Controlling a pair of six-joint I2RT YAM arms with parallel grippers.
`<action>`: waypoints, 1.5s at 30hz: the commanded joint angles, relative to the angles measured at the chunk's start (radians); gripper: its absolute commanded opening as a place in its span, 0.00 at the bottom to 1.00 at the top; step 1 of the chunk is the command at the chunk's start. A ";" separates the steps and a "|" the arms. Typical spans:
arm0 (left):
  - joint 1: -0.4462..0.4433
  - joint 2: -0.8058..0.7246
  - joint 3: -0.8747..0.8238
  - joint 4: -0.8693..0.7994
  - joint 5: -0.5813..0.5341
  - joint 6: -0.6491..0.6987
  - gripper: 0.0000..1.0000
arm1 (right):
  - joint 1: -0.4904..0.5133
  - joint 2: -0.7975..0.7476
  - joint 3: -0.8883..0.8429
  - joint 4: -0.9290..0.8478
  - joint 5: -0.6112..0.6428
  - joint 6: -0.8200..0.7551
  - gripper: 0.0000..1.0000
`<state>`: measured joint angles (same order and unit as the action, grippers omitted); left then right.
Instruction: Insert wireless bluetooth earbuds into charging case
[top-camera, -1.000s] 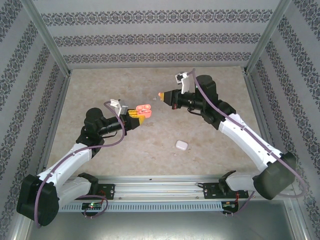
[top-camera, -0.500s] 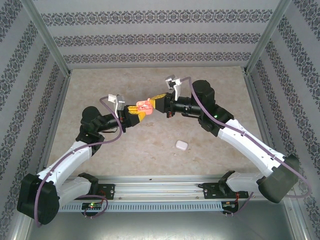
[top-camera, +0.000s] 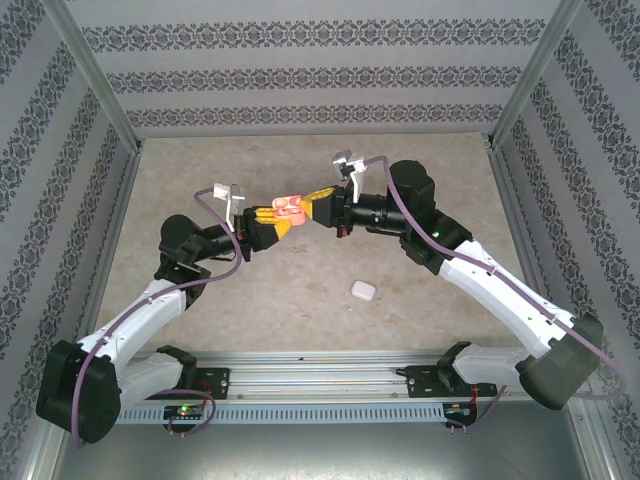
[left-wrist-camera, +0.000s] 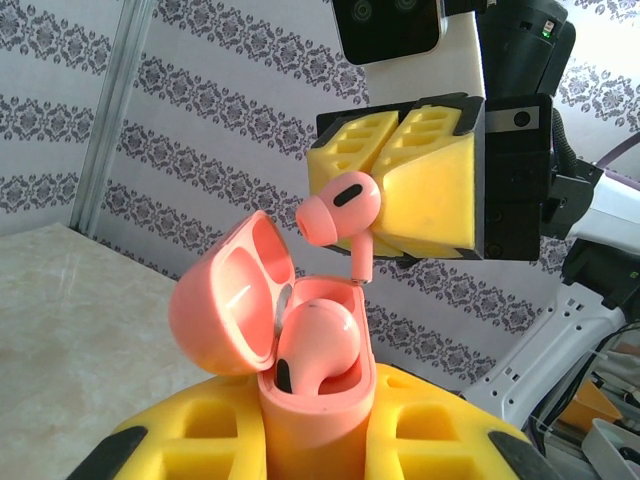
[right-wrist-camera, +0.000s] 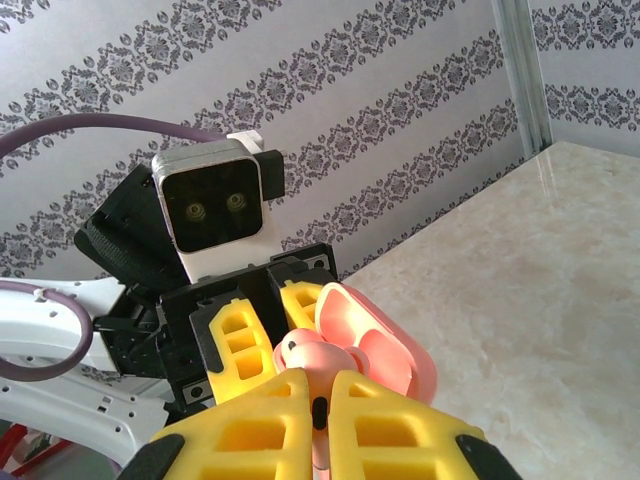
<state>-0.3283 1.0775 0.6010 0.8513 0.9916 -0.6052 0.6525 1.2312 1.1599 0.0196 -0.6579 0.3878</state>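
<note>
My left gripper (top-camera: 268, 222) is shut on an open pink charging case (left-wrist-camera: 318, 405), held upright above the table with its lid (left-wrist-camera: 228, 300) swung back. One pink earbud (left-wrist-camera: 315, 345) sits in the case's left slot. My right gripper (top-camera: 315, 207) is shut on a second pink earbud (left-wrist-camera: 340, 205). That earbud hangs stem down, its tip just above the case's open right slot. In the right wrist view the held earbud (right-wrist-camera: 322, 352) pokes out between my yellow fingers (right-wrist-camera: 270, 410), with the case lid (right-wrist-camera: 375, 335) right behind it.
A white closed case (top-camera: 363, 290) lies on the beige table (top-camera: 420, 170) near the front, right of centre. Patterned walls and metal frame posts (top-camera: 100, 85) ring the table. Both arms meet above the table's middle.
My right gripper has moved left with the earbud, from a gap away to right over the case. My left gripper has lifted the case slightly toward it.
</note>
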 joint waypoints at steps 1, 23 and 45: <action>-0.005 0.005 0.038 0.106 0.021 -0.041 0.00 | 0.009 0.000 0.007 0.012 -0.048 -0.023 0.08; -0.005 0.022 0.042 0.109 0.051 -0.060 0.00 | -0.010 0.037 0.103 -0.014 -0.124 0.000 0.07; -0.005 0.025 0.055 0.188 0.067 -0.145 0.00 | -0.068 0.062 0.061 -0.003 -0.221 0.011 0.07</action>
<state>-0.3275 1.1110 0.6243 0.9421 1.0443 -0.7216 0.5907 1.2869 1.2373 -0.0177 -0.8330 0.3901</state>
